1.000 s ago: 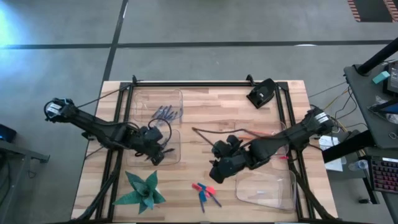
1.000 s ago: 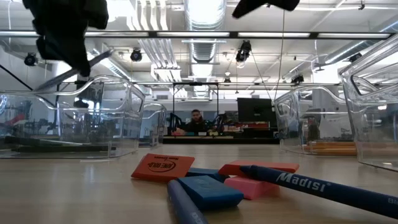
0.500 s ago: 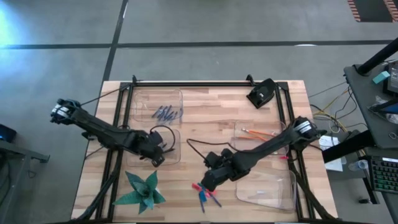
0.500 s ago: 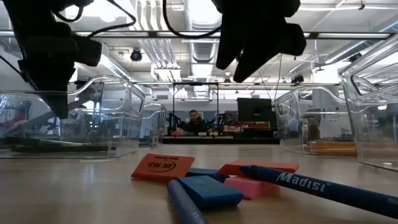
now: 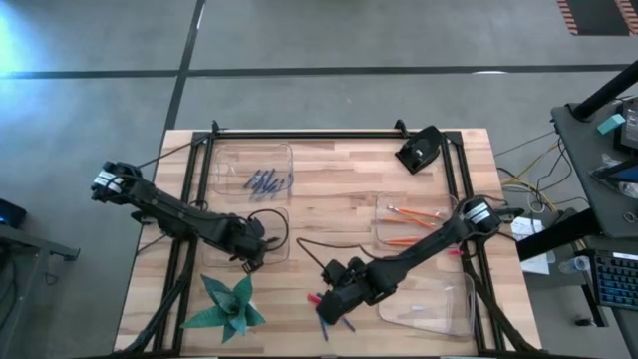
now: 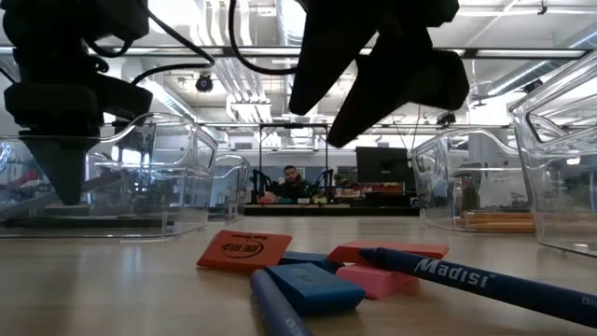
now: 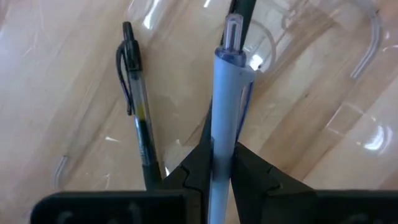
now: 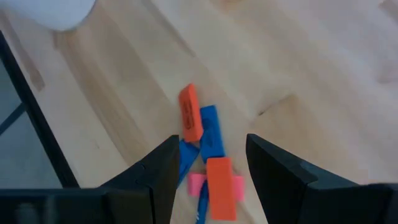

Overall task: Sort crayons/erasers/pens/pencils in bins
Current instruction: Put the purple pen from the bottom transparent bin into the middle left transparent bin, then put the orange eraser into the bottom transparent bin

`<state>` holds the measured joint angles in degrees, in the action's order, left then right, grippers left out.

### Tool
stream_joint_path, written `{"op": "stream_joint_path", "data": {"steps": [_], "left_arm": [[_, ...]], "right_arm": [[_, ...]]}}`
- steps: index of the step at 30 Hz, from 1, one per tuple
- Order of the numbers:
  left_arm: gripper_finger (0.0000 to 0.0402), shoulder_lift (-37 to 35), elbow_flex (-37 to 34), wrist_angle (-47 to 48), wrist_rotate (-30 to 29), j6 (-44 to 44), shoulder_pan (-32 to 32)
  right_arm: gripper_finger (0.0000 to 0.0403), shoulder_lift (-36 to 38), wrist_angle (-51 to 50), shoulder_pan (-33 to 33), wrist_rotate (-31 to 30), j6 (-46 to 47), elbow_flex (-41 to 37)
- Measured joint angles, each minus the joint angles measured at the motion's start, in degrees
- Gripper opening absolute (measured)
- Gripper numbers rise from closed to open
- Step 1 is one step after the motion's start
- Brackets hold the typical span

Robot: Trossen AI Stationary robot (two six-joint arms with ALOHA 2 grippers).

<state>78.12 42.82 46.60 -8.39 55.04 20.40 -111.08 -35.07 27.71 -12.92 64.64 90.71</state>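
Right pincer (image 8: 208, 171) spread above erasers (image 8: 200, 140) near table's front edge, left pincer (image 7: 214, 171) pinching pen (image 7: 227, 106) over bin (image 7: 323, 93).

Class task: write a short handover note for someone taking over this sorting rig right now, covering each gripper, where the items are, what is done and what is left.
Left gripper: shut on a blue pen, held over the pen bin, where two black pens already lie.
Right gripper: open, hovering above the erasers on the bare table, near the front edge.
Done: blue crayons in the back left bin; orange pencils in the right bin.
Left: release the pen, then move the erasers and the blue sticks beside them, probably to the empty front right bin.
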Motion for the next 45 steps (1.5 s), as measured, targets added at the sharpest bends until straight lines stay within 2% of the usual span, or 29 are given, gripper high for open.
{"op": "stream_joint_path", "data": {"steps": [5, 15, 28, 32, 45], "left_arm": [[0.0037, -0.34, 0.70, -0.92, 0.40, 0.12, -0.04], [0.0114, -1.20, 3.13, -1.13, 3.72, 0.27, -0.04], [0.0117, -6.30, 13.02, -1.15, 4.86, 0.19, 0.02], [0.0118, -8.23, 16.30, -1.82, 4.81, 0.25, 0.02], [0.0118, -10.00, 25.79, -6.14, 0.13, -1.89, 1.06]], "right_arm": [[0.0176, -2.84, 0.24, 0.56, 1.34, -0.15, 1.48], [0.0176, -6.40, 1.54, 0.54, 2.42, -3.85, 4.28], [0.0176, -10.00, 5.88, 0.30, 0.58, -22.26, 7.99], [0.0176, -10.00, 5.87, 0.27, -1.58, -24.81, 7.75], [0.0174, -15.22, 7.21, -0.60, -2.13, -29.32, 7.49]]}}
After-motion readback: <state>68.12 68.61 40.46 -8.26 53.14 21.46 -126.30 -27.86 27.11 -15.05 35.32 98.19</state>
